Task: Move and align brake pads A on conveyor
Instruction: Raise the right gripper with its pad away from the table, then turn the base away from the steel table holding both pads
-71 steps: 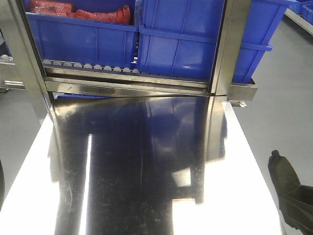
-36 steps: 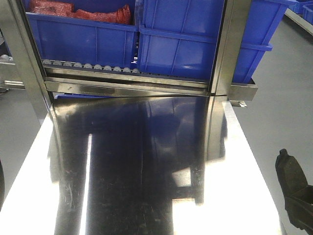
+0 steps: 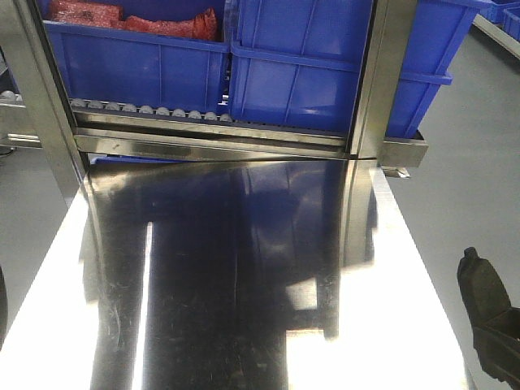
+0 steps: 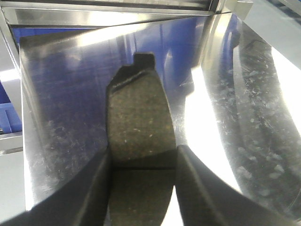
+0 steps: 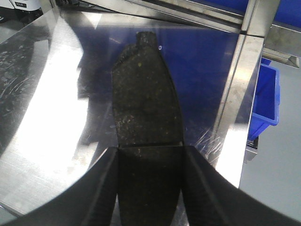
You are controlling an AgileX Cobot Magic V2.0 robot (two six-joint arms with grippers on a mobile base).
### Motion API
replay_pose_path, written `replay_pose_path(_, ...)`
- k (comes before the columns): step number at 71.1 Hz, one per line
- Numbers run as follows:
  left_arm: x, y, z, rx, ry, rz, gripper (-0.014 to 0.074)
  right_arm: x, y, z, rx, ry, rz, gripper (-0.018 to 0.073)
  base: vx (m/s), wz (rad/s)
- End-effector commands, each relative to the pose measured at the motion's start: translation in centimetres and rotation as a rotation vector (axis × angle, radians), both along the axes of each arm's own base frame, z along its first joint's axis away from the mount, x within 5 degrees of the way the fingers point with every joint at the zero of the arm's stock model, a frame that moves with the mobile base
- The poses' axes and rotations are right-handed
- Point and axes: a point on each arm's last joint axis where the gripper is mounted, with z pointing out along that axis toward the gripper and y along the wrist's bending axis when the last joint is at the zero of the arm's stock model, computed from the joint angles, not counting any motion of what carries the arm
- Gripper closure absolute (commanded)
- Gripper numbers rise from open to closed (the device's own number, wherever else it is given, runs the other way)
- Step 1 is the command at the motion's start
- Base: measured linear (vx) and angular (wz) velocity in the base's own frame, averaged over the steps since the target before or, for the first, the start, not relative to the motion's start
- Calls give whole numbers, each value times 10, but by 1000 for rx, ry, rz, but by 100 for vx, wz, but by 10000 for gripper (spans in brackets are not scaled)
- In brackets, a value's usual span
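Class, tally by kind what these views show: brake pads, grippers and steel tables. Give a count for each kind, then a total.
brake pads: 2
grippers, the left gripper and the right gripper: 2
steel table: 1
Total: 5

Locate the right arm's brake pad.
The brake pad is clamped in the right end effector, above the steel table; the front view shows it at lower right, beside the table's right edge.
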Motion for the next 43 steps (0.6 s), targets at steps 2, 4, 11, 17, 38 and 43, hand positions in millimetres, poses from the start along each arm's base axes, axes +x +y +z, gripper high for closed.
replay_pose_path(2, 3, -2, 15, -41, -102, -2, 379, 3, 1, 17, 30, -111, 2, 517, 0, 0)
replay_pose_path(4, 3, -2, 15, -41, -102, -2, 379, 3, 1, 17, 30, -111, 2, 517, 0, 0)
replay_pose_path(11, 3, -2, 15, -41, -102, -2, 379, 3, 1, 17, 30, -111, 2, 517, 0, 0)
replay_pose_path(17, 3, -2, 15, -41, -102, -2, 379, 3, 1, 17, 30, -111, 2, 517, 0, 0)
replay_pose_path(38, 3, -2, 15, -41, -102, -2, 379, 3, 1, 17, 30, -111, 2, 517, -4, 1)
replay_pose_path(43, 3, -2, 15, -41, -102, -2, 379, 3, 1, 17, 30, -111, 2, 517, -14, 9)
